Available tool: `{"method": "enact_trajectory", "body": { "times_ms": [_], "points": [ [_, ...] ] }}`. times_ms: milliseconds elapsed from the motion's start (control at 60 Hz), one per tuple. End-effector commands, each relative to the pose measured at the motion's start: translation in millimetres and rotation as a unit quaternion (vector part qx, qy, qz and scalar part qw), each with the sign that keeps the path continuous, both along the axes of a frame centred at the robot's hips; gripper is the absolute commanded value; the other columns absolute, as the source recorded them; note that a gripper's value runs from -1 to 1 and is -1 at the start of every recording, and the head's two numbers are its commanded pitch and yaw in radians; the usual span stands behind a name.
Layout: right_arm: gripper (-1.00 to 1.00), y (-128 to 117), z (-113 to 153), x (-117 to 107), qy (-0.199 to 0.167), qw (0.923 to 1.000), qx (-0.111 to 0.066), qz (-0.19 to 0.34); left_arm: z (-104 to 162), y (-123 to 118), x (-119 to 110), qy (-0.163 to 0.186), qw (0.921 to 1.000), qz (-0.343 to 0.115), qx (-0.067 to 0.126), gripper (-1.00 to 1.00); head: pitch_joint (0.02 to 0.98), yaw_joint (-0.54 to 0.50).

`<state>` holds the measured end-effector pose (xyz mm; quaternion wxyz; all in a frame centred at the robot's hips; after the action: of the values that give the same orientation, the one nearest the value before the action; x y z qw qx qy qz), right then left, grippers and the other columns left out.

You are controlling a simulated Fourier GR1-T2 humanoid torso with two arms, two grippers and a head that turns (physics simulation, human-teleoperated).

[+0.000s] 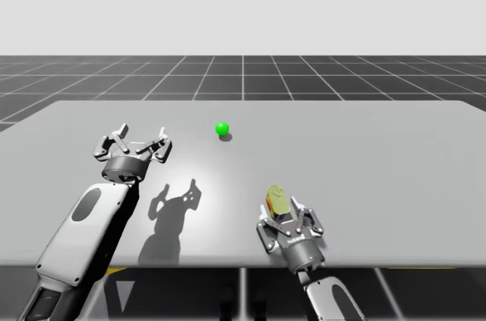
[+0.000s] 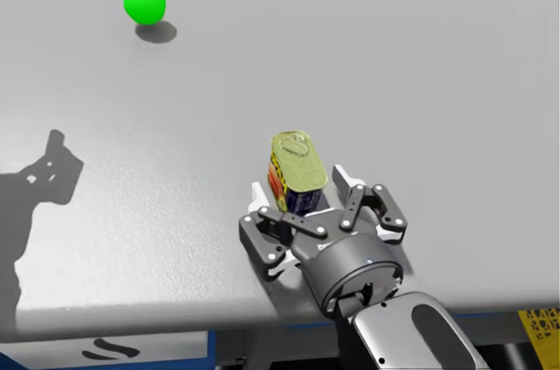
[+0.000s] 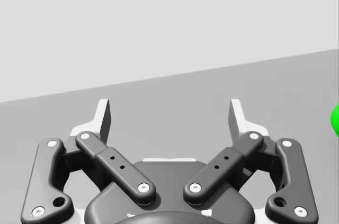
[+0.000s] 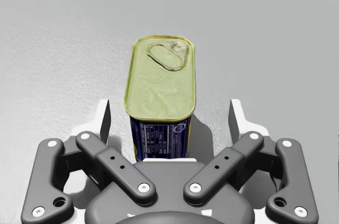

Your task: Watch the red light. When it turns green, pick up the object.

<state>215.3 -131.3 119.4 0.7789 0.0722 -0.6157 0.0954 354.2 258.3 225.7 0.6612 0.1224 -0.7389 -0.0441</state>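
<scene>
Nearest the bench edge: my right hand (image 4: 169, 110) sits at 6 o'clock on the bench (image 1: 364, 154) with its fingers spread wide. The can (image 4: 160, 81) is between them, and a gap shows on each side, so neither finger touches it.
Task's thing: the can is a rounded-rectangle tin with a yellow pull-tab lid and dark blue sides. It stands on end on the bench, close to the near edge.
Middle ground: my left hand (image 1: 141, 133) is at about 10 o'clock from the can and well apart from it. Its fingers are spread and nothing is between them.
Far: the light (image 1: 222, 128) is a small green ball at about 11 o'clock from the can and 3 o'clock from my left hand.
Step in hand: the light is green, so the cue is given. I judge the grasp to be in hand, but the hand has not closed yet.
Next move: press both fingers onto the blue sides together, then lift straight up.
In the way: nothing lies between the fingers and the tin. The tin is tall and narrow, so it could tip if one finger lands first.
</scene>
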Motion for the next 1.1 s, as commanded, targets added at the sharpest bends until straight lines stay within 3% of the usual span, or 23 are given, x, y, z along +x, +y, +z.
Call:
{"method": "enact_trajectory", "body": {
  "times_ms": [17,67,100,117,133,300,717,950,1100],
  "points": [
    [-1.0,2,-4,9,-0.011,0.9992,-0.033,-0.021,0,0,0,0.001,1.0,0.0,0.0,-1.0,0.89,-0.15],
    [-1.0,1,-5,9,-0.008,0.9992,-0.037,-0.011,0,0,0,0.001,1.0,0.0,0.0,-1.0,0.887,-0.15],
    [-0.53,1,-6,8,-0.024,0.9981,-0.051,-0.022,0,0,0,0.001,1.0,-0.001,0.001,-1.0,0.886,-0.15],
    [0.55,1,-7,8,-0.025,0.9982,-0.046,-0.029,0,0,0,0.002,1.0,-0.001,0.001,-1.0,0.883,-0.15],
    [0.97,1,-7,7,-0.021,0.9983,-0.046,-0.029,-1,0,1,0.002,1.0,-0.001,0.001,-1.0,0.88,-0.15],
    [1.0,0,-8,7,-0.02,0.9982,-0.046,-0.035,-1,0,1,0.002,1.0,-0.001,0.001,-1.0,0.837,-0.15],
    [1.0,-2,-9,6,-0.022,0.998,-0.043,-0.039,-3,-1,-1,0.005,1.0,-0.003,0.003,-1.0,0.477,-0.19],
    [1.0,-3,-2,6,-0.039,0.9979,-0.039,-0.033,-2,-1,-1,0.003,1.0,-0.003,0.002,-1.0,0.42,-0.19],
    [1.0,-5,22,14,-0.069,0.9963,-0.042,-0.027,-2,0,0,0.002,1.0,-0.003,0.001,-1.0,0.413,-0.19]
  ]
}}
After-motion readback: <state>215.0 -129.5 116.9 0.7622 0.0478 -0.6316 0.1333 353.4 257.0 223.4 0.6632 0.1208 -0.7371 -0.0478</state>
